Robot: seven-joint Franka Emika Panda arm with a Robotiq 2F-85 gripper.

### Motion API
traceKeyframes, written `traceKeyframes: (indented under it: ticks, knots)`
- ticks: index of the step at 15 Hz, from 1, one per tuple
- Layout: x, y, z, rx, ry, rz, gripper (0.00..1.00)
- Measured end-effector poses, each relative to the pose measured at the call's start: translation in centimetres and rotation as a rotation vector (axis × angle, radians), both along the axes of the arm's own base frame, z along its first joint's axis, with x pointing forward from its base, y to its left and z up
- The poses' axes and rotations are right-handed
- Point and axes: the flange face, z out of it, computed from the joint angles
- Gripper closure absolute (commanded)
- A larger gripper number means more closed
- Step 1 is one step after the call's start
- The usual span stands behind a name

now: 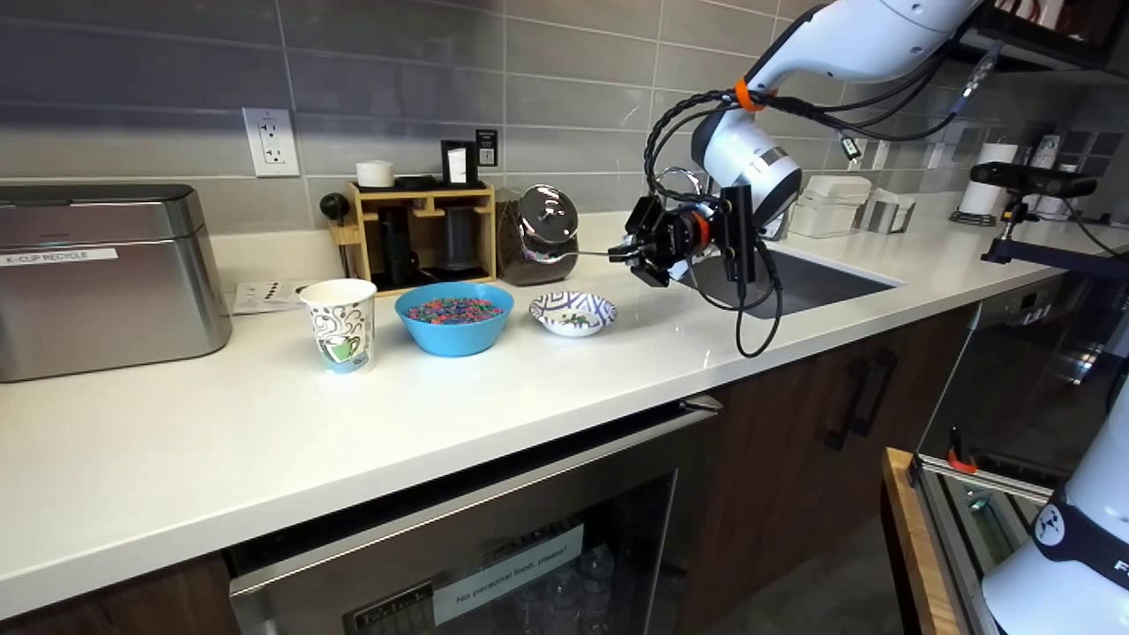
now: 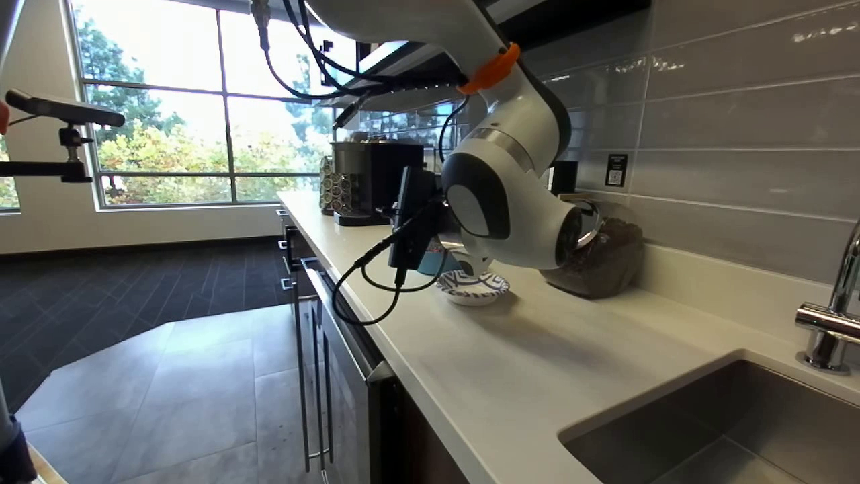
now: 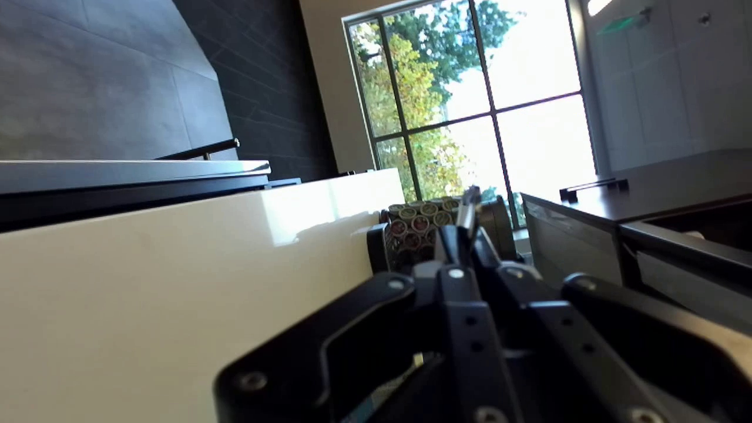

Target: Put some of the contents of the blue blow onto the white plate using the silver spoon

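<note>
The blue bowl (image 1: 454,339) stands on the counter, full of small pink, blue and other coloured pieces (image 1: 456,310). Its side shows partly behind the arm in an exterior view (image 2: 432,261). The white plate (image 1: 549,306) with blue patterning is a shallow dish beside it, with some small bits in its middle; it also shows in an exterior view (image 2: 472,297). My gripper (image 1: 620,253) is shut on the silver spoon (image 1: 569,256), held roughly level above the counter near the plate. In the wrist view, the spoon (image 3: 469,207) sticks out between the fingertips (image 3: 463,244). The spoon's load is too small to make out.
A paper cup (image 1: 341,324) stands left of the bowl. A glass jar (image 1: 520,238) and a wooden organizer (image 1: 428,198) stand behind, near the wall. A steel bin (image 1: 106,291) is at far left. The sink (image 1: 820,280) and faucet (image 2: 833,323) lie right. Cables hang below the wrist.
</note>
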Motion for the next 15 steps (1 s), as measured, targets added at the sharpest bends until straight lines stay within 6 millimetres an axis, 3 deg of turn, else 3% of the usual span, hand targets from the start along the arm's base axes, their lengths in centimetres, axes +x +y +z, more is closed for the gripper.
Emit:
traceKeyframes:
  ticks: [8, 15]
  knots:
    - [-4.1, -2.6, -2.8, -0.048, 0.105, -0.228, 0.99]
    - [-4.2, -2.8, -3.0, -0.226, 0.253, -0.363, 0.99]
